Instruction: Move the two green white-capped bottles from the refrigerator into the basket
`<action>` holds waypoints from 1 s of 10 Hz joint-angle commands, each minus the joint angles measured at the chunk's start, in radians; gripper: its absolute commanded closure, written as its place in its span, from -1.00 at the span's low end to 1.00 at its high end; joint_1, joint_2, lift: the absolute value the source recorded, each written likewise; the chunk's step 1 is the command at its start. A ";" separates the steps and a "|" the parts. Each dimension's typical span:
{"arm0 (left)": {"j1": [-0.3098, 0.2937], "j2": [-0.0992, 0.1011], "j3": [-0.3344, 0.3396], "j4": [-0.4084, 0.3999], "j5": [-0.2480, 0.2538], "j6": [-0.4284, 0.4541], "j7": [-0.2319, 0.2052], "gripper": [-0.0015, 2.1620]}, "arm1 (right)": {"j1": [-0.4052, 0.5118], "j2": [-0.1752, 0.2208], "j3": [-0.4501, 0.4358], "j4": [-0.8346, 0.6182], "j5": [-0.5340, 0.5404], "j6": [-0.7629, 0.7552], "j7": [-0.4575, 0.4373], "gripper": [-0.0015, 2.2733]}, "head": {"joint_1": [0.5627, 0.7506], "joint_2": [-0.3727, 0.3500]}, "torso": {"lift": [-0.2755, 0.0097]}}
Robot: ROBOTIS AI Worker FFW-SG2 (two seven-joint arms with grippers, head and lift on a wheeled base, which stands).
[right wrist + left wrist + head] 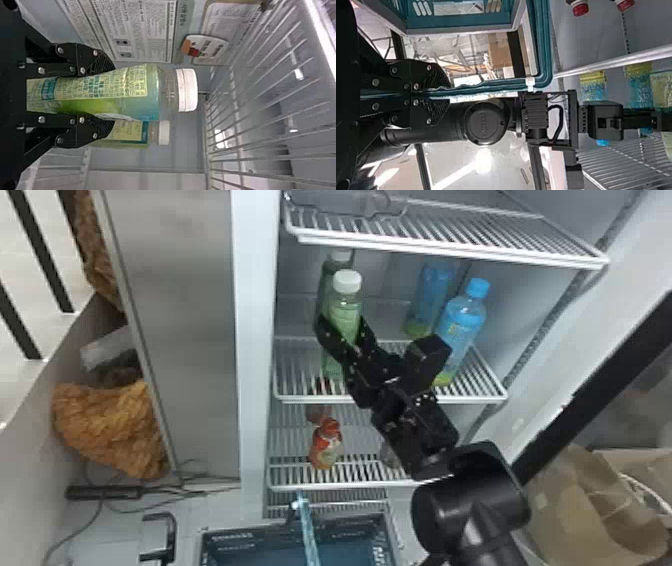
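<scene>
Teal and nearest, the basket [235, 542] sits low before the refrigerator [256, 355], its upright handle [310, 537] pinched between the fingers of the left gripper [433, 94]. Farther in, beyond a lower shelf [345, 486] with a red-topped bottle [327, 447], the right gripper [342, 326] is clamped around the front green white-capped bottle [346, 310], upright at the middle wire shelf [310, 399]. Just behind that one stands the other green bottle [330, 275], white cap on, with two blue-capped bottles, one nearer [462, 322] and one deeper in [432, 297], off to the right.
</scene>
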 commanded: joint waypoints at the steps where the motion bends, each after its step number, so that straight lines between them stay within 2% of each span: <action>1: 0.001 0.000 0.000 0.000 0.000 0.000 0.000 0.08 | 0.045 -0.009 -0.004 -0.084 0.004 0.031 0.000 -0.22 | 0.41 -0.59 | 0.90; 4: 0.003 0.000 0.002 0.000 0.000 -0.002 -0.002 0.08 | 0.170 -0.015 -0.046 -0.266 -0.006 0.119 0.000 -0.22 | 0.41 -0.61 | 0.90; 10: 0.003 0.000 0.006 0.000 -0.002 -0.002 -0.002 0.08 | 0.433 -0.017 -0.116 -0.671 0.008 0.416 0.005 -0.22 | 0.41 -0.75 | 0.90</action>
